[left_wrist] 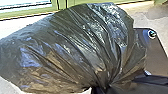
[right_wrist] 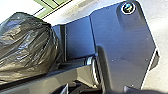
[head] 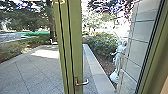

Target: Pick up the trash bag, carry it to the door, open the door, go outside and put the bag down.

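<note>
Dark plastic trash bag (left_wrist: 72, 47): off the left arm, large in the left wrist view, full and glossy, creased all over; its folds draw in tightly to a dark piece (left_wrist: 99, 89), too blurred to identify. Left jaws: cannot tell if spread or pinching the bag's neck. Right jaws: cannot tell their state either. In the right wrist view the bag shows near the robot's dark base plate (right_wrist: 120, 45) with its round corner fitting (right_wrist: 128, 8); a jointed bar (right_wrist: 45, 80) crosses in front of the bag's lower part. Pale floor (right_wrist: 160, 25) around the plate, green framing (right_wrist: 52, 3) past the bag. Head view: a green door upright (head: 72, 45) with dark vertical grooves, a metal lever handle (head: 82, 82) low on it, lever pointing right. Paved yard (head: 35, 70) visible on both sides of the upright, large slabs with a bright sunlit patch (head: 45, 53). A pale stone curb (head: 96, 67) runs along the paving; beyond it leafy shrubs (head: 102, 45). White statue (head: 118, 57), one arm raised, near a pale block wall (head: 145, 32). Tree trunk (head: 52, 22) at the yard's far side, hedge (head: 11, 51) to the left.
</note>
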`<state>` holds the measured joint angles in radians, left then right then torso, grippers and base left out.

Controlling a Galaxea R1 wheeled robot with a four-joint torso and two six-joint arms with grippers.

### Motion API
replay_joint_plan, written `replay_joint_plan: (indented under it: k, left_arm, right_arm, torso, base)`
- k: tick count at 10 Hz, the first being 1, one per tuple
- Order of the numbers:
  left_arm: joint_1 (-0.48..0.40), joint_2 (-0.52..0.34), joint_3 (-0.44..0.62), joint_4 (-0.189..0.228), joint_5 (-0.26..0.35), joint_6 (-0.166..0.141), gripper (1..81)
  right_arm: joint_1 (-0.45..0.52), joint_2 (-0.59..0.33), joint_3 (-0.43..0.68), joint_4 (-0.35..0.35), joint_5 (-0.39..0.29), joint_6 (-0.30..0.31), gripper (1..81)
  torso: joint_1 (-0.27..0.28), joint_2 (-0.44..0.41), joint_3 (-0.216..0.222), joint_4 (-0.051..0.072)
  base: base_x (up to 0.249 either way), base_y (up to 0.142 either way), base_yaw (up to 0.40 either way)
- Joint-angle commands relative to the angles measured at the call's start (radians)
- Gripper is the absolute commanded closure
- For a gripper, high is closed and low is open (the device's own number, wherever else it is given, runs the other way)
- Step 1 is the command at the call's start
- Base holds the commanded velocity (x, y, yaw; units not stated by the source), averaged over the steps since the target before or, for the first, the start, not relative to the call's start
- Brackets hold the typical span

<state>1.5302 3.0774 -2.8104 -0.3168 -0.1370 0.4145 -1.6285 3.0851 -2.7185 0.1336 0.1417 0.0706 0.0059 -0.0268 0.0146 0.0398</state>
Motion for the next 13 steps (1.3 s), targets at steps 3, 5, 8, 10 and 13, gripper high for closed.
replay_joint_plan:
  k: [3, 5, 8, 10, 13]
  left_arm:
    - [-0.057, 0.001, -0.003, 0.015, 0.045, 0.003, 81.1]
    - [-0.057, 0.001, -0.003, 0.015, 0.045, 0.004, 81.1]
    - [-0.057, 0.001, -0.003, 0.015, 0.045, 0.003, 81.1]
    - [-0.057, 0.001, -0.003, 0.015, 0.045, 0.004, 81.1]
    - [-0.057, 0.001, -0.001, 0.013, 0.045, 0.010, 81.1]
  right_arm:
    - [0.046, 0.010, 0.005, -0.008, -0.053, -0.005, 1.0]
    - [0.046, 0.010, 0.004, -0.008, -0.053, -0.005, 1.0]
    - [0.046, 0.008, 0.005, -0.006, -0.053, -0.005, 1.0]
    - [0.046, 0.008, 0.005, -0.006, -0.053, -0.003, 1.0]
    - [0.045, 0.009, 0.005, -0.006, -0.053, -0.005, 1.0]
  torso:
    - [0.000, 0.000, 0.000, 0.000]
    - [0.000, 0.000, 0.000, 0.000]
    - [0.000, 0.000, 0.000, 0.000]
    - [0.000, 0.000, 0.000, 0.000]
    - [0.000, 0.000, 0.000, 0.000]
  base:
    - [0.000, 0.000, 0.268]
    - [0.000, 0.000, 0.268]
    - [0.000, 0.000, 0.268]
    - [0.000, 0.000, 0.267]
    - [0.000, 0.000, 0.267]
